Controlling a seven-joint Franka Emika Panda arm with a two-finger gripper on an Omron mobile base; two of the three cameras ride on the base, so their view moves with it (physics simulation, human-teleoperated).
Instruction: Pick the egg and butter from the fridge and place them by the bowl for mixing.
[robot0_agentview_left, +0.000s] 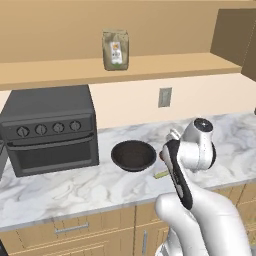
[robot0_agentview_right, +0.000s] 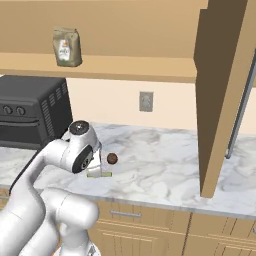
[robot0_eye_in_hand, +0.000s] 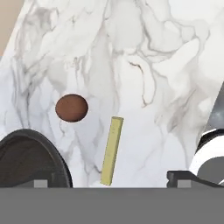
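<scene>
So the butter (robot0_eye_in_hand: 111, 151) is lying flat on the marble counter (robot0_agentview_left: 60, 187), a thin yellowish stick right beside the bowl (robot0_agentview_left: 133, 155). In the hand view it sits between the two fingertips, nothing touching it. The gripper (robot0_eye_in_hand: 109, 183) hangs over it with its jaws spread wide and empty; one small dark fingertip (robot0_eye_in_hand: 40, 183) pokes up at the lower left of that view and the other at the lower right.

The egg (robot0_eye_in_hand: 71, 107) (brown, sitting on the counter) is just past the butter, close to it but not touching, and also near the bowl's rim. From the right base view you can see the egg (robot0_agentview_right: 112, 158) peeking out just next to the arm's wrist, with a sliver of the butter (robot0_agentview_right: 106, 174) below it.

From the left base view the dark glossy bowl is on the counter to the right of the dark grey countertop oven (robot0_agentview_left: 50, 130), a little gap between them, and a bit of the butter (robot0_agentview_left: 161, 174) shows at the bowl's lower right, partly behind the arm.

Other stuff: a paper bag (robot0_agentview_left: 116, 49) stands on the wooden shelf (robot0_agentview_left: 165, 65) above, a wall outlet (robot0_agentview_left: 165, 97) sits on the backsplash, and a wooden cabinet's silver handle (robot0_agentview_right: 240, 120) shows at the far right of the right base view
</scene>
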